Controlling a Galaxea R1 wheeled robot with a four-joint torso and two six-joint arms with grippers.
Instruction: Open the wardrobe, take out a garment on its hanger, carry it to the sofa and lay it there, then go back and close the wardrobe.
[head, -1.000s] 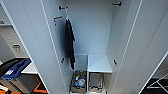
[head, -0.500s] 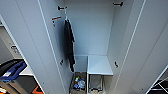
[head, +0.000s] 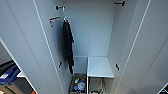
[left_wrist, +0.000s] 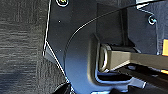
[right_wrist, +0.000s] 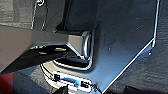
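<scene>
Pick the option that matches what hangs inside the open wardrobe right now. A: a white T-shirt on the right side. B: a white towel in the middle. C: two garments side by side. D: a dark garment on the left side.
D: in the head view a single dark garment hangs from a hook near the left inner wall of the wardrobe, whose doors stand open.

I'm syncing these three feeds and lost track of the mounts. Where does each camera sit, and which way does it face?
Head view: high on the robot, facing forward and down into the open wardrobe, where a black garment hangs; no robot parts visible.
Left wrist view: on the left arm, facing the robot's own dark plate above grey carpet.
Right wrist view: on the right arm, likewise.
Both wrist views share carpet and robot body.
</scene>
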